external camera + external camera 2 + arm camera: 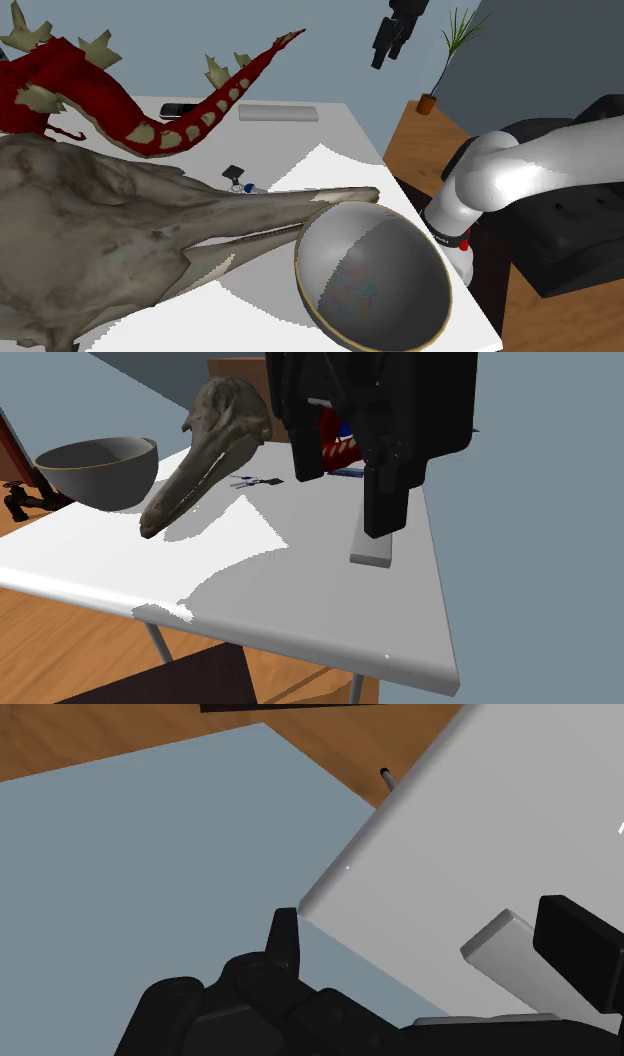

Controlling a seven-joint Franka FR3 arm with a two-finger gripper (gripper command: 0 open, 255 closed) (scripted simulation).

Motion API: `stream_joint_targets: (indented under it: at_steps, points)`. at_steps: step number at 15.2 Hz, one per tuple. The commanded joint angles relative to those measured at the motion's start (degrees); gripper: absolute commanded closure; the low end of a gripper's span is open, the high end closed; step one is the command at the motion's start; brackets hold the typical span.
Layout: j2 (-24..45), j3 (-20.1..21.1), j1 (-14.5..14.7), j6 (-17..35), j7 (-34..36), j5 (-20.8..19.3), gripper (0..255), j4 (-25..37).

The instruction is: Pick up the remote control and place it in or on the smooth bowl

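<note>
Whitish tabletop [300, 602], wood floor [300, 684] underneath. Left to right from the second exterior view: grey bowl [100, 467], long skull [205, 447], then the remote [370, 555], a flat grey slab lying near the right edge under the claw [345, 502], whose fingers [385, 502] are apart. Probably light, stiff, slick; I'd pinch its narrow sides mid-length.

The corner of a white table [480, 824] is seen poking out over a flat blue-grey surface [150, 854], with wood-brown floor [100, 729] beyond that. The gripper [430, 919] is spread wide, its black fingers [284, 939] kept well apart. A grey remote control [497, 947] is laid flat on the table, partly covered by one finger but not clasped. A thin dark table leg [386, 776] can be spotted under the edge.
</note>
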Motion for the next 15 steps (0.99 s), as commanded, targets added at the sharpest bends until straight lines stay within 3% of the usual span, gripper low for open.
stream_joint_targets:
  at_steps: [1, 15]
  points:
    - [0.0, 0.0, 0.0, 0.0, 0.0, 0.0, 0, 0.0]
    - [25.6, 1.7, 9.7, 15.0, -15.5, 2.7, 0, 7.9]
